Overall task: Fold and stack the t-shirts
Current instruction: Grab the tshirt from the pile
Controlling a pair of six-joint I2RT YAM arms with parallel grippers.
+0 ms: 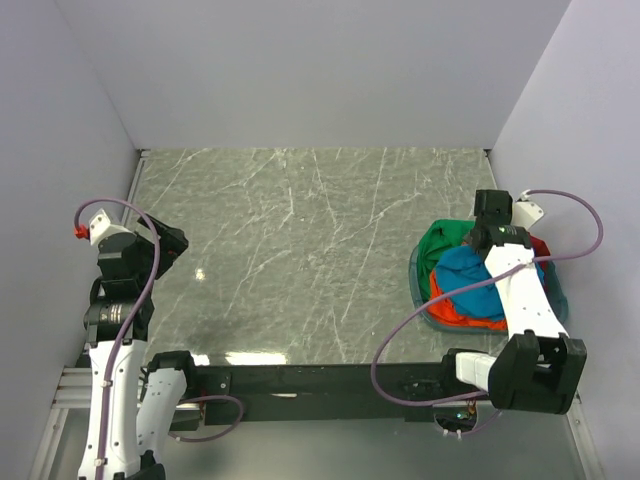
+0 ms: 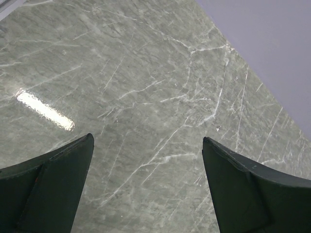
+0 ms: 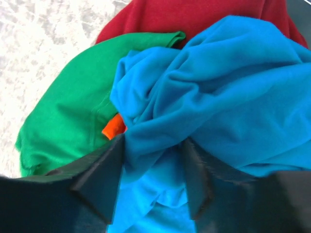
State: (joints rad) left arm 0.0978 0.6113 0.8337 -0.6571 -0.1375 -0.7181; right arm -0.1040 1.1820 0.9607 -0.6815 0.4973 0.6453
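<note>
A grey-green marble-patterned table (image 1: 300, 260) with white veins fills the floor of a booth of plain pale walls (image 1: 300, 70); a light glare sits at its lower left. The left gripper (image 2: 146, 138) hangs wide open and empty over bare stone. At lower right of the top view, the basket (image 1: 416, 278) holds the heap. There the right gripper (image 3: 154, 140) is closing around a fold of the teal-blue t-shirt (image 3: 218, 87), beside the green t-shirt (image 3: 68, 111), the dark red t-shirt (image 3: 194, 14) and the orange-red t-shirt (image 3: 114, 127).

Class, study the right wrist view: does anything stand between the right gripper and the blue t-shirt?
Nothing visible does. The blue t-shirt lies uppermost, and a bunch of its cloth sits between the fingers of the right gripper.
</note>
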